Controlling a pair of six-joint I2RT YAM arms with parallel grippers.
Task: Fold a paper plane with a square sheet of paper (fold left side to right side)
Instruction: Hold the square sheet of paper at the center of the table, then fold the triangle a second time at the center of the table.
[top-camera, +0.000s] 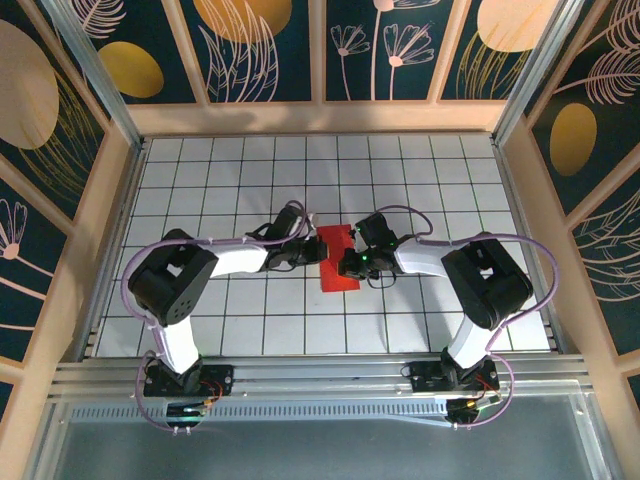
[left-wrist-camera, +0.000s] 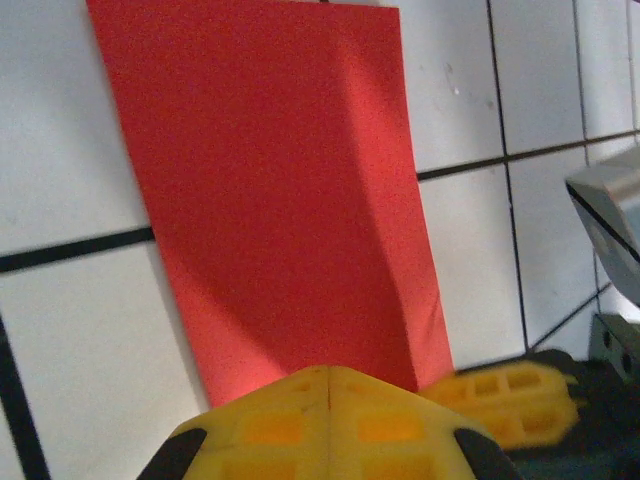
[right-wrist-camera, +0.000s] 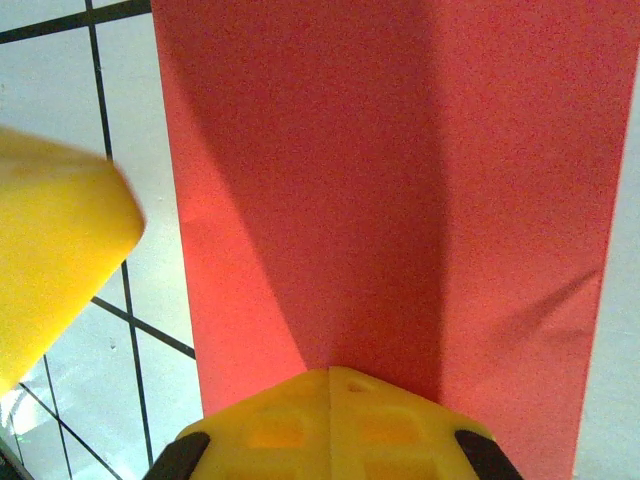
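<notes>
two claws meeting over one red sheet

one red sheet of paper (top-camera: 335, 262) is lying flat near the middle of the white-tiled bench (top-camera: 240, 170), showing as an upright rectangle with a long shadow running along it (left-wrist-camera: 340, 180). two arms are reaching in from either side. the left claw (top-camera: 312, 248) is sitting at the sheet's left edge with its two yellow fingers (left-wrist-camera: 280, 420) pressed together, their tips over the paper. the right claw (top-camera: 348, 265) is sitting on the sheet's right side, its two fingers (right-wrist-camera: 380, 420) likewise together over the red surface (right-wrist-camera: 400, 180). whether either claw is pinching paper is not clear. each wrist camera is catching the other claw just beside its own (left-wrist-camera: 500, 390) (right-wrist-camera: 55, 250).
</notes>
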